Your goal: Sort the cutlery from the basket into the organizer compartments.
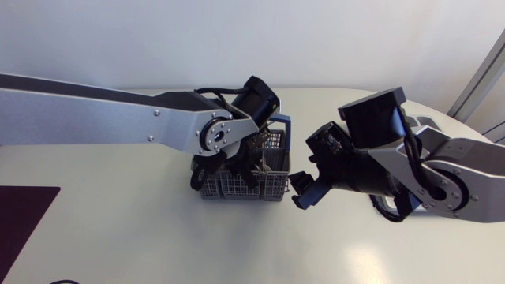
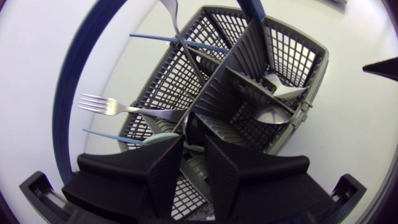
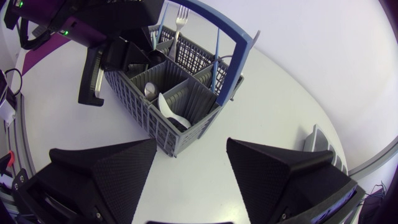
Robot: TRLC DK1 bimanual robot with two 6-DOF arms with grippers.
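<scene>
A grey mesh cutlery basket (image 1: 268, 185) with a blue carry handle (image 3: 219, 17) stands mid-table. My left gripper (image 2: 193, 155) reaches down into its left side. The fingers (image 2: 155, 168) stand a narrow gap apart, open, with a dark cutlery end between them. A steel fork (image 2: 106, 104) lies across the rim just ahead of them. A second fork (image 2: 173, 12) and blue-handled pieces (image 2: 155, 38) stand in the far compartments. Spoons (image 2: 273, 112) lie in a side compartment. My right gripper (image 1: 304, 192) hangs wide open beside the basket's right end, holding nothing.
A dark purple mat (image 1: 24, 225) lies at the table's left front corner. A grey slatted object (image 3: 320, 146), only partly seen, sits beside my right arm near the table's edge. Bare tabletop (image 1: 158, 244) stretches in front of the basket.
</scene>
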